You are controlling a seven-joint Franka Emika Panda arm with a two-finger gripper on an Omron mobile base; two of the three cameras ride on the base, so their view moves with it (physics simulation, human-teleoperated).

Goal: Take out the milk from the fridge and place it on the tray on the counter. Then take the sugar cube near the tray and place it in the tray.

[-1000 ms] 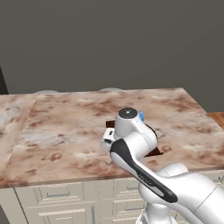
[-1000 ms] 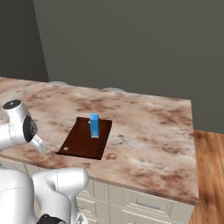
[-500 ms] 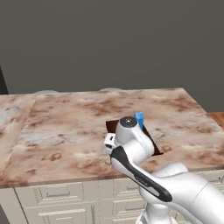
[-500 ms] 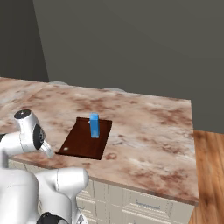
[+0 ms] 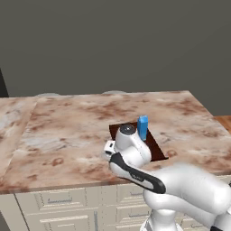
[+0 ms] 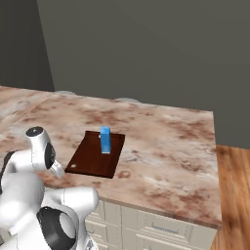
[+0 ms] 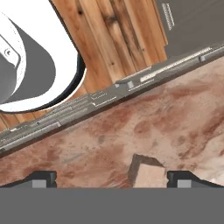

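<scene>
Nearest the camera, the tool [image 7: 111,178] is hanging with its two dark tips spread wide apart and the sugar cube [image 7: 148,173] is sitting between them, much closer to one tip than the other and touching neither, so nothing is being held. That off-centre position is the main risk as I judge it: if the tips close from here, the nearer one is likely to reach the cube first and push it across the stone, and a piece this small could turn, pop out sideways, or end up pinched by one corner and drop on the way to the tray. A descent that goes too far would also be driving the tips into the worktop [image 7: 175,118] rather than around the cube. Just beyond the tool, the worktop's front edge, the drawer fronts and the wooden floor [image 7: 105,39] are running across the hand view. Further out past the tool, in the base views, the tray [image 6: 93,158] is lying flat on the marbled stone with the milk [image 6: 105,140] standing upright on its far half, so the carton part is looking finished and the cube is what remains.
</scene>
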